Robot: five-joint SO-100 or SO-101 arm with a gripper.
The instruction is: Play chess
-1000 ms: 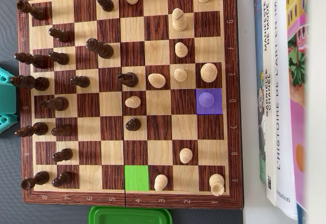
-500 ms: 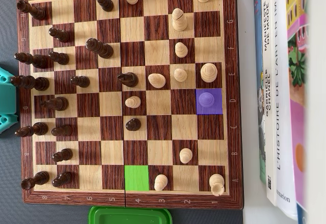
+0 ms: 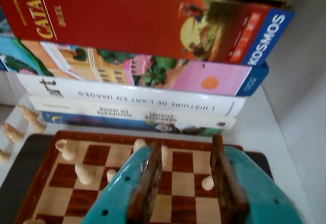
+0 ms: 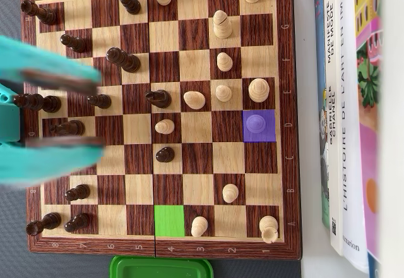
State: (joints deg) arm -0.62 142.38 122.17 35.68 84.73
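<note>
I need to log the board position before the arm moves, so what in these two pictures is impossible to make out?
- Overhead view: the turquoise gripper is motion-blurred, smearing the dark wooden pieces beneath it.
- Overhead view: the piece under the purple overlay square cannot be identified.
- Overhead view: the green plastic lid is cut off by the bottom edge.
- Wrist view: the gripper hides the near part of the wooden chessboard.

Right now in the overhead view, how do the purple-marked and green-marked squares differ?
The purple square holds a piece, tinted by the overlay; the green square holds none. Purple lies near the board's right edge, beside the books; green lies on the bottom row, above the green lid. Both are single squares, and both lie far from the open pincer blurred at the left edge.
</note>
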